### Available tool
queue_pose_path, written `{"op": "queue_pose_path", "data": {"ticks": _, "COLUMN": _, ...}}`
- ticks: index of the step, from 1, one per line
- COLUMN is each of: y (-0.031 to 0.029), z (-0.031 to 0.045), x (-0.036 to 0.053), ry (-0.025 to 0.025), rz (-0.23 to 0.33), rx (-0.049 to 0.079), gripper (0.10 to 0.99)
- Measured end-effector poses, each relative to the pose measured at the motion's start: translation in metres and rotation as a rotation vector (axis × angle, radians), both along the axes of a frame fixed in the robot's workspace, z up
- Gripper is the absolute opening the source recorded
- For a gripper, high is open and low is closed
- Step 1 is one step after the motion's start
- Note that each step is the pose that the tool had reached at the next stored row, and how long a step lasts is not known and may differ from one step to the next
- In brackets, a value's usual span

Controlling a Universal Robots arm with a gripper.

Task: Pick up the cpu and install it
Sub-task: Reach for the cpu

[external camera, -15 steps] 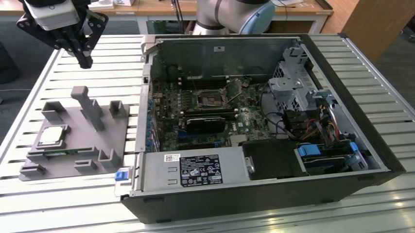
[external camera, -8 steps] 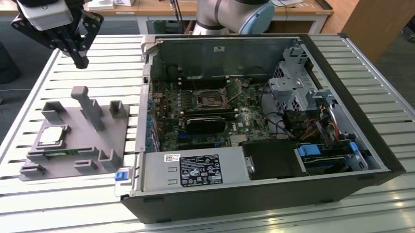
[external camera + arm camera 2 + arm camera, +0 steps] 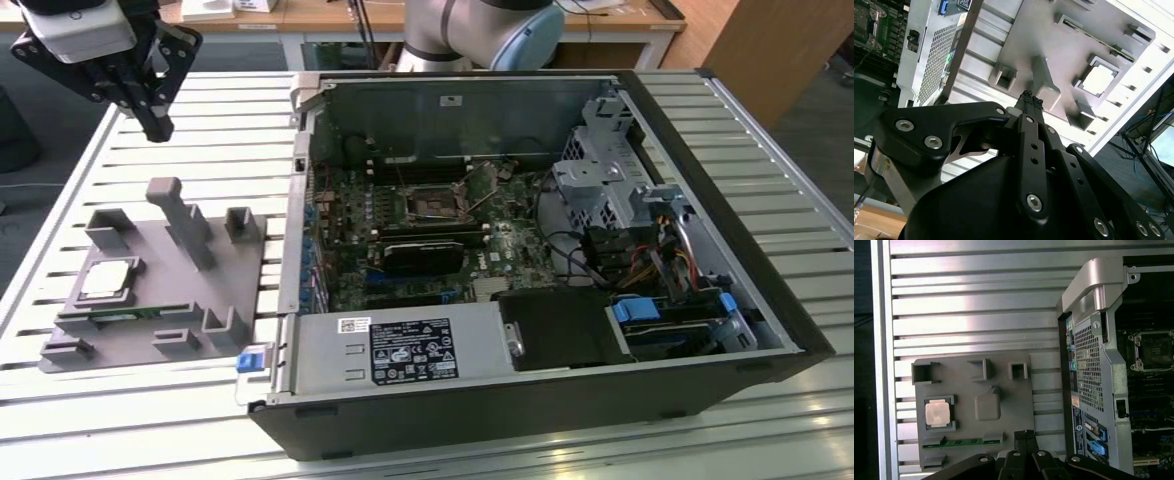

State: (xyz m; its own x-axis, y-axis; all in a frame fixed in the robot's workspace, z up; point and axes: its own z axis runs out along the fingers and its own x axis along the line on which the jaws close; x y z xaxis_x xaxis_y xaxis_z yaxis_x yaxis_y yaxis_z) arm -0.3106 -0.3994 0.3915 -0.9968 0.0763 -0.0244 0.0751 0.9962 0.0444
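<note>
Presently hanging the gripper (image 3: 150,125) clear above the grey holder tray (image 3: 240,290), touching nothing. Pressing its two black fingertips (image 3: 1027,98) tight together in both wrist views, so leaving no gap and gripping nothing at all.

Finding the cpu (image 3: 110,278) lying flat in a square pocket of that tray, silvery face up, on the tray's side away from the open computer case (image 3: 534,420). Being square, offering no long axis to line up with, only its straight edges set parallel to the tray's own sides. Judging from the first wrist view, sitting lower than the tool and off toward the tray's outer side, with the fingertips nearer the tray's case-side half and the upright post (image 3: 987,406) standing between the two.

Holding more than the chip in the tray: a green memory stick (image 3: 965,442) lying in the narrow slot just beside the cpu pocket, and several further pockets along the tray's edges looking vacant.

Standing just beside the tray, the case lying open, with the square socket (image 3: 434,203) on its board seemingly unfilled.
</note>
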Motion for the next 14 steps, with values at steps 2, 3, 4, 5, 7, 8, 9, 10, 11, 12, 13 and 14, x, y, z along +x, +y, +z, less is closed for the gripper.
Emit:
{"op": "queue_pose_path", "data": {"ticks": 2, "y": 0.0000, "z": 0.0000, "x": -0.0019, "ry": 0.0000, "rz": 0.000, "rx": 0.000, "gripper": 0.106}}
{"op": "queue_pose_path", "data": {"ticks": 3, "y": 0.0000, "z": 0.0000, "x": -0.0028, "ry": 0.0000, "rz": 0.000, "rx": 0.000, "gripper": 0.106}}
{"op": "queue_pose_path", "data": {"ticks": 4, "y": 0.0000, "z": -0.0001, "x": -0.0037, "ry": 0.0000, "rz": 0.000, "rx": 0.000, "gripper": 0.106}}
{"op": "queue_pose_path", "data": {"ticks": 5, "y": 0.0000, "z": -0.0001, "x": -0.0046, "ry": -0.0001, "rz": 0.000, "rx": 0.000, "gripper": 0.106}}
{"op": "queue_pose_path", "data": {"ticks": 7, "y": 0.0000, "z": -0.0001, "x": -0.0064, "ry": -0.0001, "rz": 0.000, "rx": 0.000, "gripper": 0.106}}
{"op": "queue_pose_path", "data": {"ticks": 8, "y": 0.0000, "z": -0.0001, "x": -0.0073, "ry": -0.0001, "rz": 0.000, "rx": 0.000, "gripper": 0.106}}
{"op": "queue_pose_path", "data": {"ticks": 9, "y": 0.0000, "z": -0.0001, "x": -0.0081, "ry": 0.0000, "rz": 0.000, "rx": 0.000, "gripper": 0.106}}
{"op": "queue_pose_path", "data": {"ticks": 10, "y": 0.0000, "z": -0.0001, "x": -0.0092, "ry": 0.0001, "rz": 0.000, "rx": 0.000, "gripper": 0.106}}
{"op": "queue_pose_path", "data": {"ticks": 11, "y": 0.0000, "z": -0.0002, "x": -0.0103, "ry": 0.0000, "rz": 0.000, "rx": 0.000, "gripper": 0.106}}
{"op": "queue_pose_path", "data": {"ticks": 12, "y": 0.0000, "z": -0.0002, "x": -0.0112, "ry": 0.0000, "rz": 0.000, "rx": 0.000, "gripper": 0.106}}
{"op": "queue_pose_path", "data": {"ticks": 13, "y": 0.0000, "z": -0.0002, "x": -0.0121, "ry": 0.0000, "rz": 0.000, "rx": 0.000, "gripper": 0.106}}
{"op": "queue_pose_path", "data": {"ticks": 14, "y": 0.0000, "z": -0.0002, "x": -0.0129, "ry": 0.0000, "rz": 0.000, "rx": 0.000, "gripper": 0.106}}
